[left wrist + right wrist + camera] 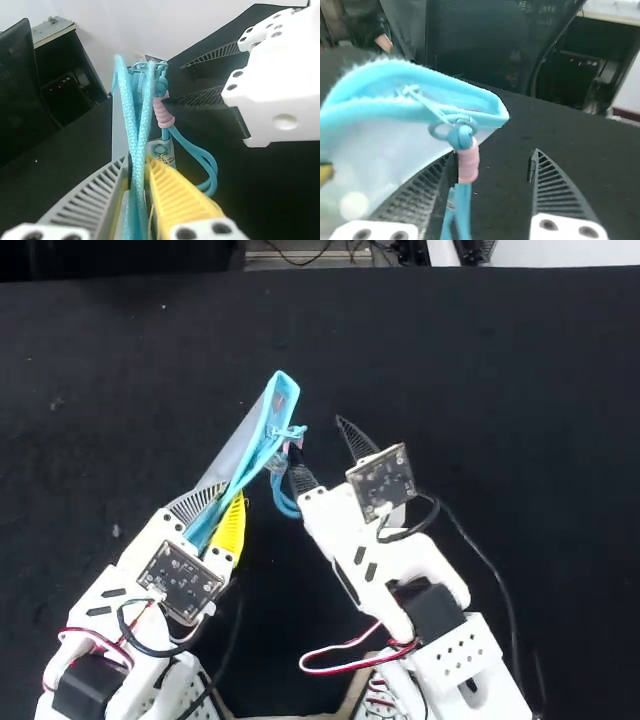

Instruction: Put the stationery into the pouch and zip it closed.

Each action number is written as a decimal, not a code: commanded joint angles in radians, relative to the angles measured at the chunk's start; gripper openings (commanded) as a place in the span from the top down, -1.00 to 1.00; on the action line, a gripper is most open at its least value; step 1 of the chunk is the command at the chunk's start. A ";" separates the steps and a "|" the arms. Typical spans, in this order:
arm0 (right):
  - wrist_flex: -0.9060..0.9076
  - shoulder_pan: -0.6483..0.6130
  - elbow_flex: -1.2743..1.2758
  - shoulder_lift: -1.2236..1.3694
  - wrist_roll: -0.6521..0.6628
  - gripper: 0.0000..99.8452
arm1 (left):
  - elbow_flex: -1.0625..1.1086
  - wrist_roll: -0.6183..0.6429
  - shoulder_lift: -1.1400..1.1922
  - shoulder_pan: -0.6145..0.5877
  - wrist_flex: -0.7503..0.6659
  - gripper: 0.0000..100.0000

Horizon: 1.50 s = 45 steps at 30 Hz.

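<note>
Pouch [262, 435] clamped in left gripper [226, 500], right gripper [315, 443] spread, perhaps touching cord [283, 503]

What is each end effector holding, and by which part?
The left end effector is shut on the pouch, clamping its blue zip edge. The right end effector is open beside the zipper cord, holding nothing.

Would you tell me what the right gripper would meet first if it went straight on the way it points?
Probably the pouch: the open right gripper has one finger at its zip cord; the other faces bare table.
</note>
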 commanded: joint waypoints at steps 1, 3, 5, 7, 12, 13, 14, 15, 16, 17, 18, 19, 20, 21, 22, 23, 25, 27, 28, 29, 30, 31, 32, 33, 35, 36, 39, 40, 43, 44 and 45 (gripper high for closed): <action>-0.064 -0.006 -0.005 -0.031 -0.054 0.54 | 0.050 0.015 0.006 -0.025 0.035 0.94; -0.086 -0.006 0.002 -0.031 -0.054 0.55 | 0.050 0.015 0.006 -0.025 0.035 0.94; -0.100 -0.006 0.012 -0.031 -0.054 0.55 | 0.050 0.015 0.006 -0.025 0.035 0.94; -0.112 -0.006 0.012 -0.030 -0.054 0.55 | 0.050 0.015 0.006 -0.025 0.035 0.94; -0.112 -0.006 0.008 -0.030 -0.052 0.55 | 0.050 0.015 0.006 -0.025 0.035 0.94; -0.112 -0.006 0.008 -0.030 -0.052 0.55 | 0.051 0.015 0.006 -0.025 0.035 0.94; -0.112 -0.006 0.005 -0.030 -0.052 0.55 | 0.051 0.015 0.006 -0.025 0.035 0.94; -0.112 -0.006 0.004 -0.030 -0.052 0.55 | 0.051 0.015 0.006 -0.025 0.035 0.94; -0.112 -0.008 0.002 -0.031 -0.052 0.55 | 0.051 0.015 0.006 -0.025 0.035 0.94; -0.112 -0.011 0.001 -0.031 -0.052 0.55 | 0.051 0.015 0.006 -0.025 0.035 0.94; -0.112 -0.025 -0.002 -0.031 -0.052 0.55 | 0.051 0.015 0.006 -0.025 0.035 0.94; -0.110 -0.040 -0.002 -0.031 -0.052 0.55 | 0.051 0.015 0.006 -0.025 0.035 0.94; -0.106 -0.055 -0.004 -0.031 -0.052 0.55 | 0.051 0.015 0.006 -0.025 0.035 0.94; -0.106 -0.072 -0.004 -0.031 -0.052 0.55 | 0.051 0.015 0.006 -0.025 0.035 0.94; -0.106 -0.086 0.002 -0.031 -0.052 0.55 | 0.051 0.015 0.006 -0.025 0.037 0.94; -0.107 -0.094 0.007 -0.031 -0.051 0.55 | 0.051 0.015 0.006 -0.025 0.038 0.94; -0.110 -0.095 0.010 -0.031 -0.051 0.55 | 0.051 0.015 0.006 -0.025 0.040 0.94; -0.110 -0.094 0.008 -0.031 -0.051 0.55 | 0.051 0.015 0.006 -0.025 0.040 0.94; -0.110 -0.094 0.008 -0.031 -0.051 0.55 | 0.051 0.015 0.006 -0.025 0.041 0.94; -0.110 -0.094 0.007 -0.031 -0.051 0.55 | 0.051 0.015 0.006 -0.025 0.041 0.94; -0.110 -0.094 0.005 -0.031 -0.051 0.55 | 0.051 0.015 0.006 -0.025 0.041 0.94; -0.110 -0.092 0.004 -0.031 -0.051 0.55 | 0.051 0.015 0.006 -0.025 0.041 0.94; -0.110 -0.092 0.004 -0.031 -0.051 0.55 | 0.051 0.015 0.006 -0.025 0.041 0.94; -0.110 -0.092 0.004 -0.031 -0.051 0.55 | 0.051 0.015 0.006 -0.025 0.041 0.94; -0.110 -0.092 0.004 -0.031 -0.051 0.55 | 0.051 0.015 0.006 -0.025 0.041 0.94; -0.110 -0.092 0.004 -0.031 -0.051 0.55 | 0.051 0.015 0.006 -0.025 0.041 0.94; -0.110 -0.081 0.004 -0.031 -0.051 0.55 | 0.051 0.015 0.006 -0.025 0.041 0.94; -0.110 -0.063 0.004 -0.031 -0.051 0.55 | 0.051 0.015 0.006 -0.025 0.041 0.94; -0.112 -0.011 -0.007 -0.031 -0.058 0.55 | 0.051 0.015 0.006 -0.025 0.041 0.94; -0.112 -0.003 -0.010 -0.031 -0.060 0.55 | 0.051 0.015 0.006 -0.025 0.041 0.94; -0.112 -0.002 -0.010 -0.031 -0.060 0.55 | 0.051 0.015 0.006 -0.025 0.041 0.94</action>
